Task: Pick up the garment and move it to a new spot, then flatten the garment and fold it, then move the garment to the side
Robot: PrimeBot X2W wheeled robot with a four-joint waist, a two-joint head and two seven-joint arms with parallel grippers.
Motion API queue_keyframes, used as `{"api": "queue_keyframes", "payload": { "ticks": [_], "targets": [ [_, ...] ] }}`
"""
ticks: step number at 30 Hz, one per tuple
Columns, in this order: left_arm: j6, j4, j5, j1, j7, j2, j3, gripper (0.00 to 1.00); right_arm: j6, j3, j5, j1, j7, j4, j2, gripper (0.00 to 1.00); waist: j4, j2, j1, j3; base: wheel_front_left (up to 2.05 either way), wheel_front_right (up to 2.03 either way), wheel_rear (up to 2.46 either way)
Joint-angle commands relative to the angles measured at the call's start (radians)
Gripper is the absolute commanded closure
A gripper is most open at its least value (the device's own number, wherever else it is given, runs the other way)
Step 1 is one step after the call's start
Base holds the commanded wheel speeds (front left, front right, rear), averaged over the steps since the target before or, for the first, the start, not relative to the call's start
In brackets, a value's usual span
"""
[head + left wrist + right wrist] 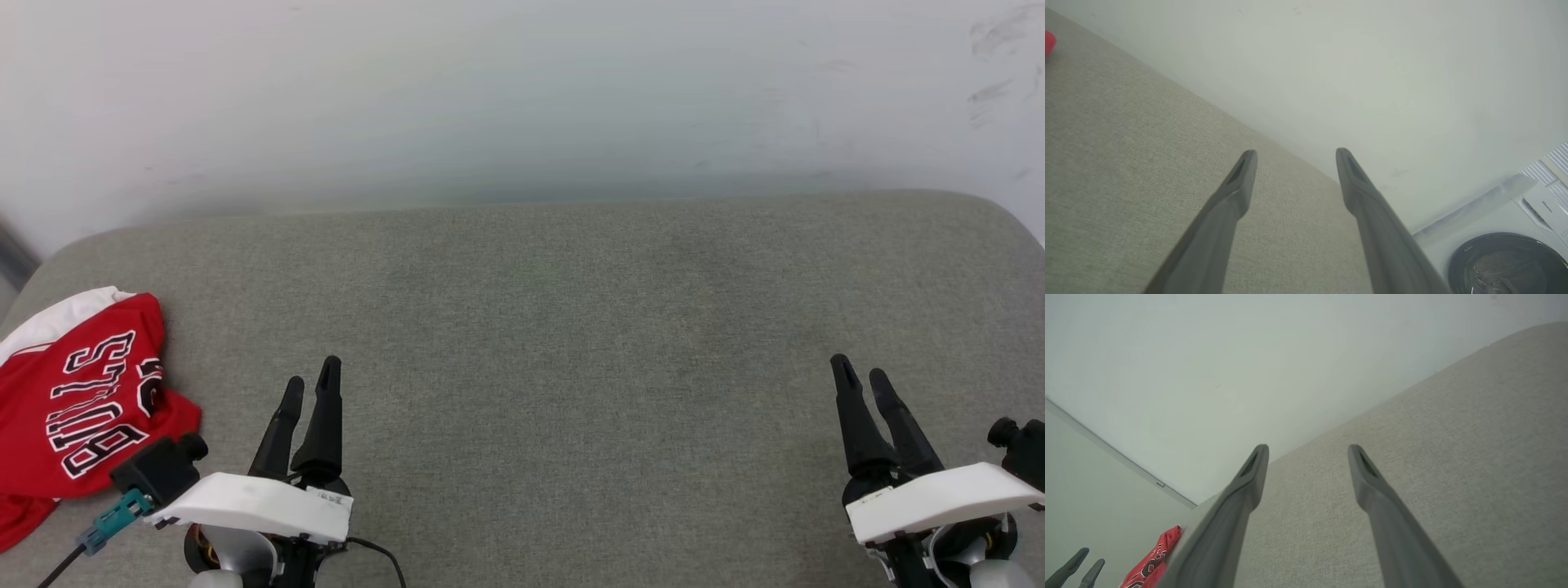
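- Both pincers have their fingers spread with nothing between them. The left pincer (313, 373) sits low on the left of the head view and the right pincer (859, 368) low on the right; both point toward the pale wall (522, 98).
- In the left wrist view, the left pincer (1296, 154) shows two dark fingers well apart; between them are only grey cushion and wall.
- In the right wrist view, the right pincer (1308, 449) is spread just as wide over the same woven fabric.
- The jersey (82, 392) lies bunched at the far left end of the grey cushion (571, 327), well apart from the right pincer. It is red with a white panel at its far edge, and its black, white-outlined lettering faces up and runs sideways; its near part runs out of the picture.
- The jersey lies to the left of the left pincer, clear of its fingers. A black block on that wrist and a teal plug (117, 517) on a dark cable overlap the jersey's near edge in the head view; I cannot tell whether they touch the cloth.
- A sliver of the jersey (1048, 43) shows at the left wrist view's upper left edge.
- From the right wrist view, the jersey (1153, 559) shows at the bottom left, with the left pincer's tips (1090, 561) further left still.
- A white washing machine (1506, 220) with a dark round door stands at the lower right of the left wrist view, beyond the cushion's end.
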Motion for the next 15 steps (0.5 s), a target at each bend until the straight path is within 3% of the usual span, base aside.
{"api": "queue_keyframes", "payload": {
  "ticks": [1,15],
  "targets": [
    [0.000,-0.017,0.047,-0.003,-0.012,0.010,-0.009,0.00,0.000,0.001,-0.050,-0.014,-0.007,-0.025,-0.003,0.00,0.001,0.0000,0.0000,0.000,0.00,0.00,0.00],
    [0.004,-0.027,0.241,0.001,-0.052,0.018,-0.030,0.00,0.000,-0.009,-0.244,0.001,-0.015,-0.018,0.005,0.00,0.005,0.0000,0.0000,-0.001,0.00,0.00,0.00]
  ]
}}
